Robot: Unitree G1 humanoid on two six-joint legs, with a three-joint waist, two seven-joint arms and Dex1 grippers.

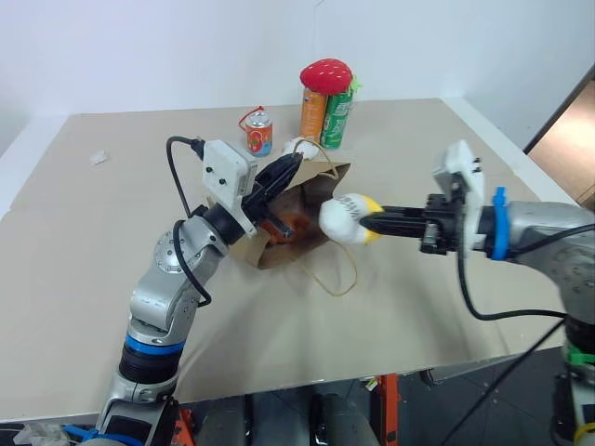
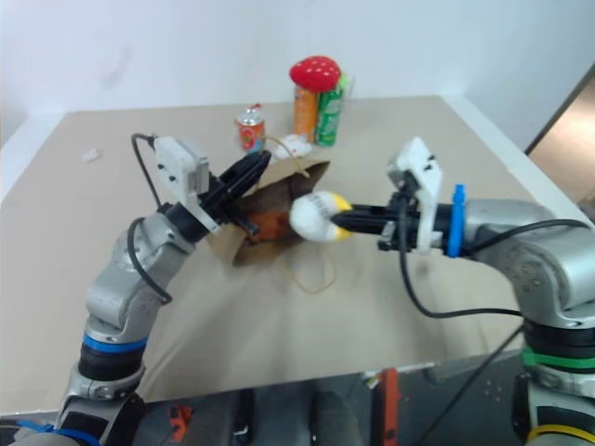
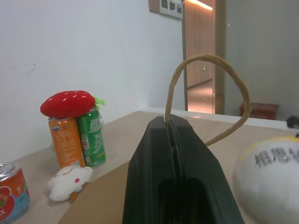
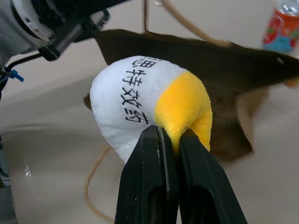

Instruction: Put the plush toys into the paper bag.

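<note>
My left gripper [image 1: 290, 165] is shut on one cord handle [image 3: 205, 58] of the brown paper bag [image 1: 311, 190] and holds that side lifted off the table, so the mouth gapes towards the right. My right gripper [image 1: 367, 223] is shut on a white-and-yellow egg-shaped plush toy [image 1: 346, 218] with black writing [image 4: 140, 93], held level just in front of the bag's mouth. Something orange-brown and furry [image 1: 284, 225] shows inside the bag. The bag's other handle [image 1: 339, 279] lies loose on the table.
At the back of the beige table [image 1: 93, 279] stand an orange can [image 1: 313, 111] and a green can [image 1: 337, 119] with a red strawberry plush [image 1: 325, 74] on top. A small white plush [image 1: 302, 147] and a red can [image 1: 259, 135] are beside them.
</note>
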